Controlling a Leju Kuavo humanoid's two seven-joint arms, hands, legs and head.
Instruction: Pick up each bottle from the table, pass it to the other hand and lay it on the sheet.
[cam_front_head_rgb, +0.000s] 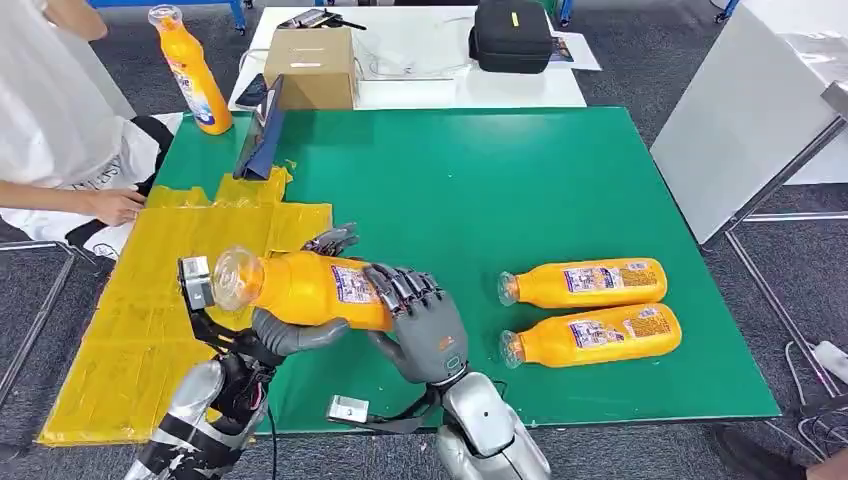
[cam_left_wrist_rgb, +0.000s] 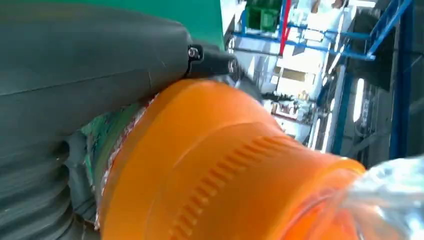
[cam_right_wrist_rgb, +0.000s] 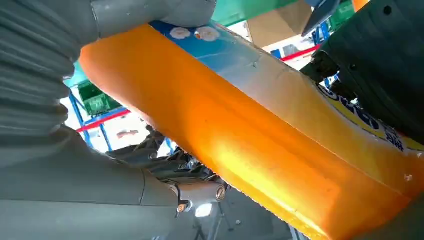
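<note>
An orange bottle (cam_front_head_rgb: 305, 290) with a clear cap is held level above the table's front, cap toward the yellow sheet (cam_front_head_rgb: 130, 340). My left hand (cam_front_head_rgb: 288, 335) grips its neck end, thumb below and fingers behind. My right hand (cam_front_head_rgb: 425, 325) wraps its fingers over the base end. The left wrist view has the bottle's ribbed shoulder (cam_left_wrist_rgb: 225, 165) against the left hand's grey thumb (cam_left_wrist_rgb: 75, 65). Seen from the right wrist, the bottle's labelled body (cam_right_wrist_rgb: 250, 135) runs between the right hand's thumb (cam_right_wrist_rgb: 50, 75) and dark fingers (cam_right_wrist_rgb: 380, 60). Two more orange bottles (cam_front_head_rgb: 585, 283) (cam_front_head_rgb: 595, 335) lie side by side on the green table (cam_front_head_rgb: 480, 190).
A fourth orange bottle (cam_front_head_rgb: 192, 70) stands upright at the back left corner. A person's hand (cam_front_head_rgb: 115, 205) rests on the sheet's far left edge. A dark flat panel (cam_front_head_rgb: 262, 130) leans near a cardboard box (cam_front_head_rgb: 312, 65); a black bag (cam_front_head_rgb: 510, 35) sits behind. A white board (cam_front_head_rgb: 740, 110) slants at the right.
</note>
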